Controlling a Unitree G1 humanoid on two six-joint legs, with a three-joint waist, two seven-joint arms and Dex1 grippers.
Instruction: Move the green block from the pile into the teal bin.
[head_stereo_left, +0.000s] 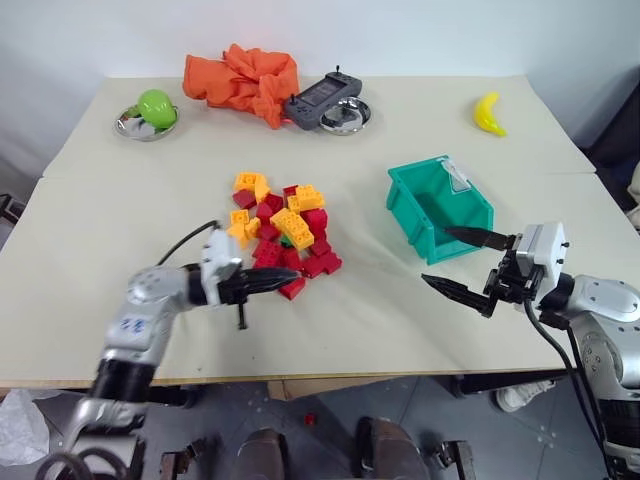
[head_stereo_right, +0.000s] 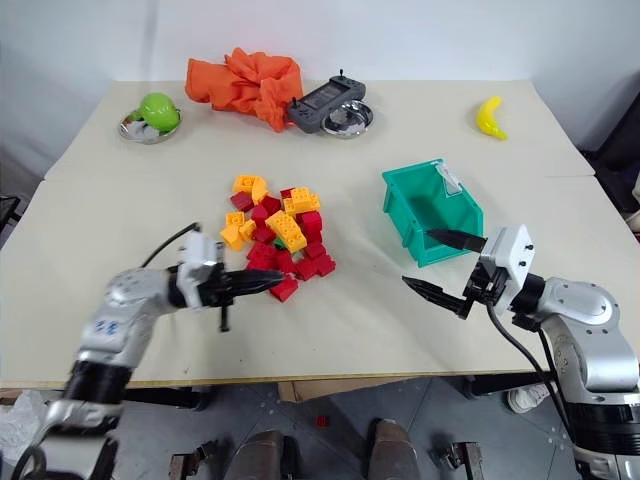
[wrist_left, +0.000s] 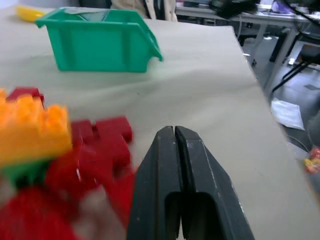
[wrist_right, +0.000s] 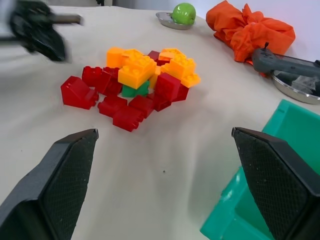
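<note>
Presently the left pincer (head_stereo_left: 283, 282) is seen closed on nothing, its two black fingers pressed flat together and pointed level toward the near edge of the pile (head_stereo_left: 283, 233), just beside a red brick (head_stereo_left: 292, 288) at the heap's front. The green block (wrist_right: 135, 90) is found low in the middle of the pile, tucked under a yellow-orange brick (wrist_right: 136, 71) and hemmed by red ones, with only a small part of it exposed. The right pincer (head_stereo_left: 463, 264) is held wide open and empty above the surface (head_stereo_left: 360, 320), its fingers spread apart at the near corner of the teal bin (head_stereo_left: 439, 208), one fingertip over the bin's front wall, the other lower and nearer the surface's front edge. The bin is set to the right of the pile, apart from it, with a small white label at its far rim. Farther back, a lime-green round object (head_stereo_left: 156, 106) is seen in a metal dish (head_stereo_left: 130, 125), an orange cloth (head_stereo_left: 243, 80) is heaped beside a dark handheld controller (head_stereo_left: 320, 98), and a yellow banana (head_stereo_left: 488, 114) is laid at the far right.
</note>
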